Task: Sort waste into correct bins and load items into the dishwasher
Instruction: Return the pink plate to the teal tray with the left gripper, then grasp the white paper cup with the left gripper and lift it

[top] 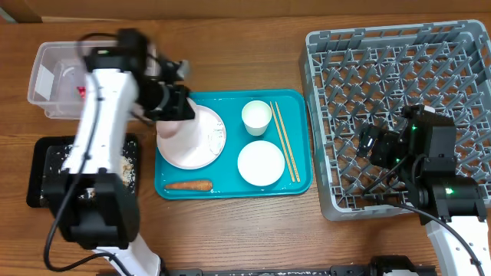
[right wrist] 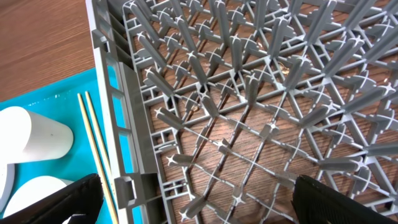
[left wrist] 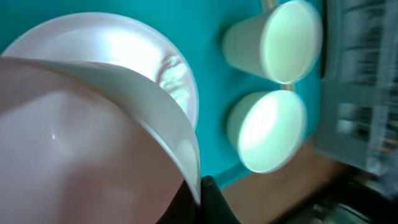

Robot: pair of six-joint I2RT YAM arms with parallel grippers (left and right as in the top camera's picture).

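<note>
My left gripper (top: 176, 113) is shut on the rim of the pale pink bowl (top: 173, 136), which it holds tilted over the white plate (top: 210, 135) on the teal tray. In the left wrist view the jaws (left wrist: 200, 194) pinch the bowl's wall (left wrist: 81, 155) above the plate (left wrist: 143, 50). A white cup (top: 256, 116) (top: 261, 163), a small white bowl, the chopsticks (top: 285, 142) and the carrot (top: 189, 185) lie on the tray. My right gripper (top: 380, 146) is open and empty over the left side of the grey dish rack (top: 399, 84), as the right wrist view (right wrist: 202, 205) shows.
The teal tray (top: 230, 189) lies at the table's middle. The clear tub (top: 46, 92), with a red wrapper (top: 80, 91) in it, stands at the back left. The black tray (top: 38, 180) holds crumbs (top: 127, 165) and is partly hidden by my left arm.
</note>
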